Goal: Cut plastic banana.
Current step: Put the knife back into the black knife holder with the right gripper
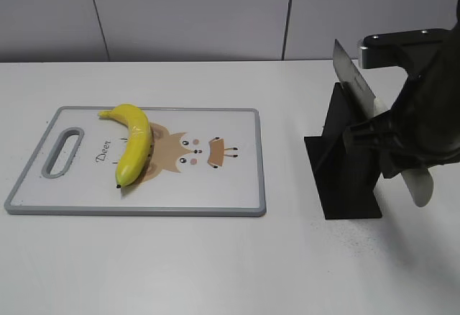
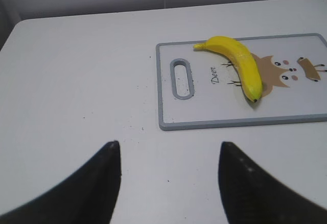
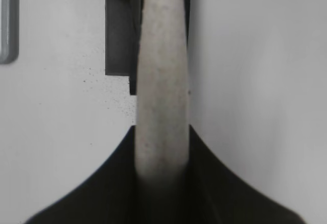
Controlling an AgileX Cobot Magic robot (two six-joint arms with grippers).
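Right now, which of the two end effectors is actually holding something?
The right end effector: it is shut on the knife handle, beside the black knife stand. The left end effector is open over bare table, short of the plastic banana.

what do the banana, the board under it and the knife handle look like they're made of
The curved yellow banana looks like glossy moulded plastic: bright highlights streak its skin. The white rectangular cutting board with a grey rim seems matte plastic with a printed deer cartoon. The pale speckled knife handle, clamped in the right claw, looks matte, maybe plastic or composite; hard to tell.
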